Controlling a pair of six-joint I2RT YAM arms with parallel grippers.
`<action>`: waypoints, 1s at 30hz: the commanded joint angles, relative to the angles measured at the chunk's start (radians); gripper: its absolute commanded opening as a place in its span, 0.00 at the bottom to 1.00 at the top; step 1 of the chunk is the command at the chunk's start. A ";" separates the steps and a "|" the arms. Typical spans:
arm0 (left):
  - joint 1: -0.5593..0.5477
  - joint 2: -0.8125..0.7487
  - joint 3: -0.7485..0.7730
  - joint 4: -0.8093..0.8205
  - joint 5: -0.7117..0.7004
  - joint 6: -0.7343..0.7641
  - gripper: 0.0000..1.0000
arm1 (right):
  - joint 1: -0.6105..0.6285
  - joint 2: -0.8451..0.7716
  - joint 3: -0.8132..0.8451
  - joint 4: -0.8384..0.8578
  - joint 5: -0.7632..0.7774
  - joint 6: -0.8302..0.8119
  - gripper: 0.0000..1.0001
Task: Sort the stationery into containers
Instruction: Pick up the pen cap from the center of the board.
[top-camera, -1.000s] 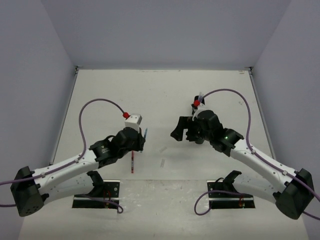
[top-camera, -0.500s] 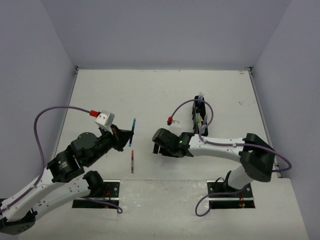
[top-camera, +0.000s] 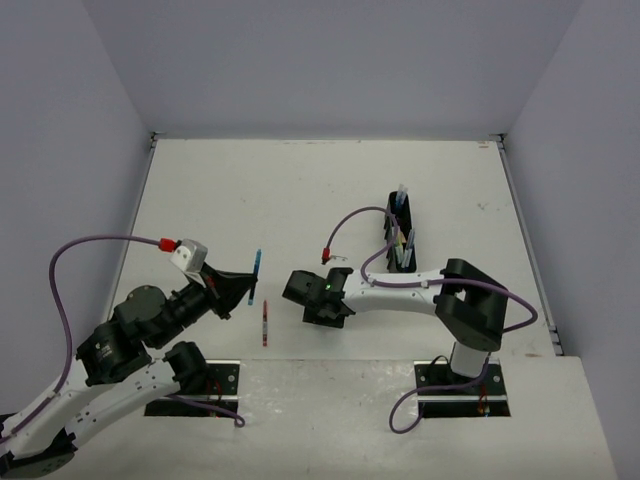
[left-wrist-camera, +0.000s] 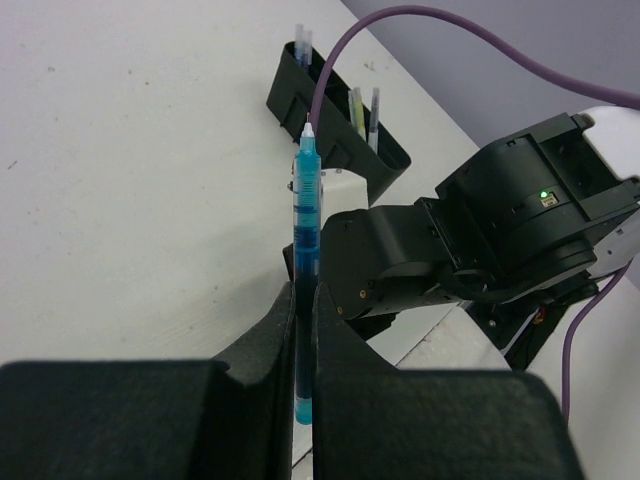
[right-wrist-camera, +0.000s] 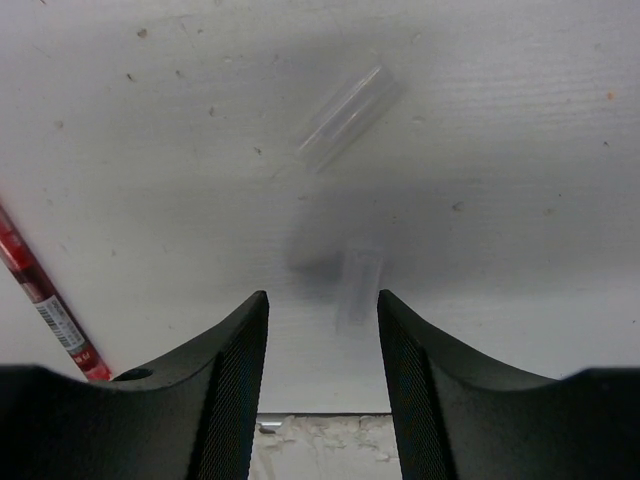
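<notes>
1. My left gripper (left-wrist-camera: 306, 300) is clamped on a blue pen (left-wrist-camera: 305, 215), pinching its lower barrel between the two fingers.
2. The pen sticks out past the fingertips with its pale tip forward. In the top view it is raised off the table (top-camera: 300, 190), on my left side.
3. My right gripper (right-wrist-camera: 322, 340) is low over the table near the middle, its jaws apart and holding nothing.
4. A small clear bit (right-wrist-camera: 358, 285) lies on the table in the gap between the right fingers. It is blurred, and I cannot tell whether either finger touches it.
5. A second clear bit (right-wrist-camera: 345, 118), a short tube lying at a slant, rests further ahead of the right fingers, apart from the first one.
6. A red pen (right-wrist-camera: 40, 290) lies on the table just beside the left-hand finger in my right wrist view. In the top view it is between my two grippers.
7. The black tray (left-wrist-camera: 290, 98) is on the table beyond my right gripper, its long side running away from me.
8. Pens stand tilted in the tray: a pale pair (left-wrist-camera: 300, 42) at the far end, and a yellow-green one (left-wrist-camera: 355, 108) and a grey one (left-wrist-camera: 373, 105) nearer me.
</notes>
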 joint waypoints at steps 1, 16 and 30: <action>-0.004 0.013 -0.008 0.024 0.049 0.040 0.00 | 0.020 0.011 0.015 -0.096 0.037 0.084 0.49; -0.005 -0.006 -0.016 0.028 0.055 0.035 0.00 | 0.020 0.071 -0.074 0.032 -0.018 0.059 0.17; -0.006 0.047 -0.008 0.034 0.069 0.021 0.00 | 0.002 -0.250 0.012 0.007 0.235 -0.121 0.00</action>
